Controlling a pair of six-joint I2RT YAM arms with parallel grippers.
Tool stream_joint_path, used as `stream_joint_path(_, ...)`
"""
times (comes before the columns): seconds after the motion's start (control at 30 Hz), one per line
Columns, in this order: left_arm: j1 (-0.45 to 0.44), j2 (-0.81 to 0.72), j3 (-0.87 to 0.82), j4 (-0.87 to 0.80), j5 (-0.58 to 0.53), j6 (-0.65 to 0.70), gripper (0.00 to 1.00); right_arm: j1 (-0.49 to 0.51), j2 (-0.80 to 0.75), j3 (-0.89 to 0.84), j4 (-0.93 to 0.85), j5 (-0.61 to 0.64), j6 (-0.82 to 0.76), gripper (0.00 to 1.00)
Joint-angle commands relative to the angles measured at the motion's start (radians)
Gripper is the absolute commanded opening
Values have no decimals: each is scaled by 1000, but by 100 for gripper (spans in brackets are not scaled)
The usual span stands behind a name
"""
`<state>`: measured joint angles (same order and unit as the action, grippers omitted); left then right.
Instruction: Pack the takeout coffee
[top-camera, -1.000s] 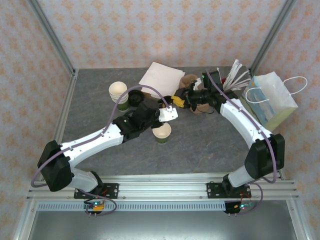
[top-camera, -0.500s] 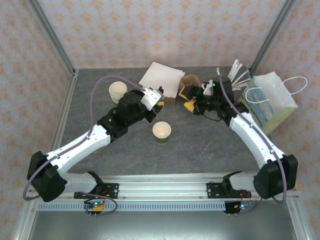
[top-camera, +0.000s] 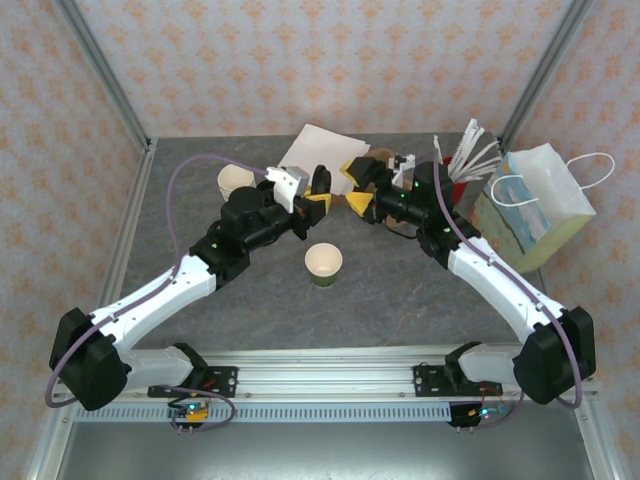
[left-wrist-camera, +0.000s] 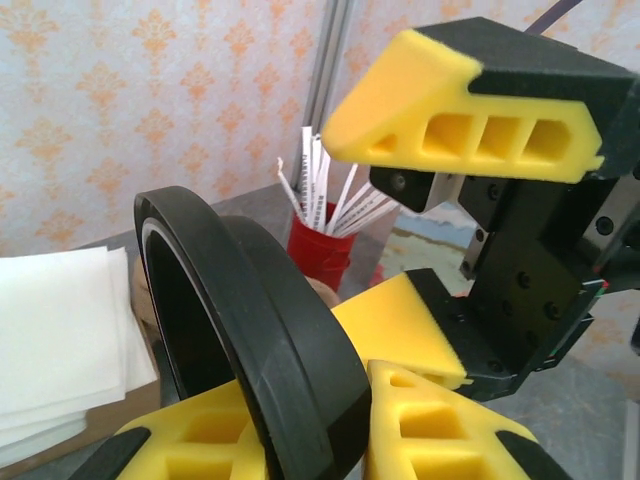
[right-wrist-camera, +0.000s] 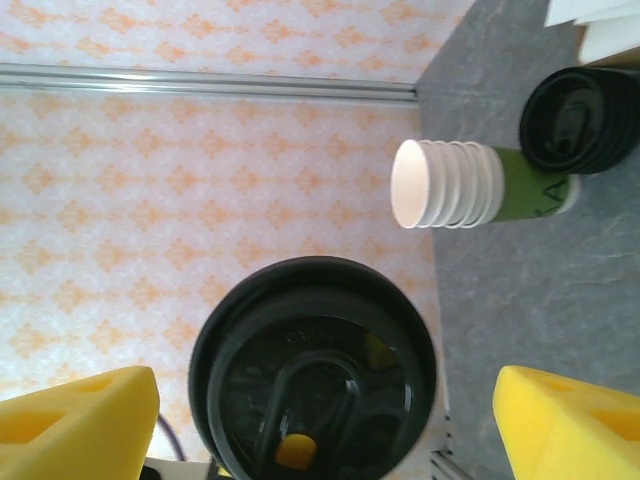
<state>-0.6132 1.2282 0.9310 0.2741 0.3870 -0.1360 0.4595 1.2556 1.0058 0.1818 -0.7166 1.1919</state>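
I have my left gripper (top-camera: 318, 193) clamped on a round black plastic lid (left-wrist-camera: 262, 340), upper middle of the top view. My right gripper (top-camera: 356, 187) faces it with its yellow foam fingers (right-wrist-camera: 80, 420) spread wide. In the right wrist view the lid sits low between them, a gap on each side. The small green paper cup (top-camera: 323, 262) stands upright and lidless on the grey table (top-camera: 400, 290), centre frame, below both grippers. The white paper bag (top-camera: 540, 195) stands at the right edge.

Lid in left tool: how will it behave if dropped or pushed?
The lid looks like thin moulded plastic, so probably light, slightly flexible. Round and held on edge by the left tool, it would likely roll or topple if dropped.
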Motion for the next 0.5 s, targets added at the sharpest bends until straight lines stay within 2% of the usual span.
stream_joint_path(0.0,3,-6,-16,108,48,-56,21,15,4,-12,107,13,84,88)
stream_joint_path(0.13,2,0,-15,121,60,-55,22,19,14,-20,137,-11,118,89)
stream_joint_path(0.47,-1,7,-6,90,95,4,22,60,63,65,57,-73,67,86)
